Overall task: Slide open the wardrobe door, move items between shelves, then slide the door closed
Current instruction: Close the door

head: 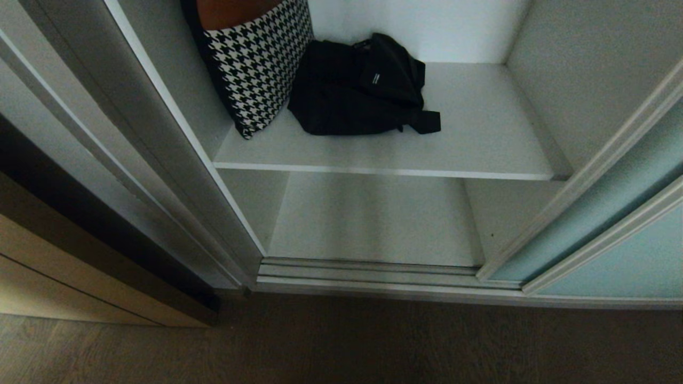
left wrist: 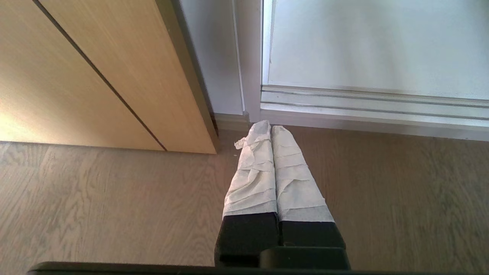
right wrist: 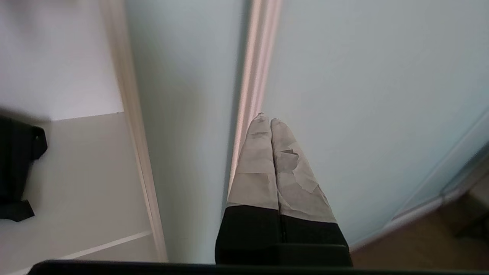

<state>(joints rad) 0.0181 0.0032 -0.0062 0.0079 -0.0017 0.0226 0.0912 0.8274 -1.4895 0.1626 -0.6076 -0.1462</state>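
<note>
Wooden flooring runs before an open wardrobe beside a tan wooden panel. On the upper of the shelves, a houndstooth cushion leans at the left, touching a black bag. The sliding wardrobe door stands pushed to the right. The left end effector hangs closed above the floor; the right end effector, also closed and empty, points at the door's silver frame.

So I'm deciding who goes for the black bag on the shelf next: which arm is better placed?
Probably the right. Its hand, shut, is up by the glass door with the black bag in sight; the left hand, shut, points at the floor.
</note>
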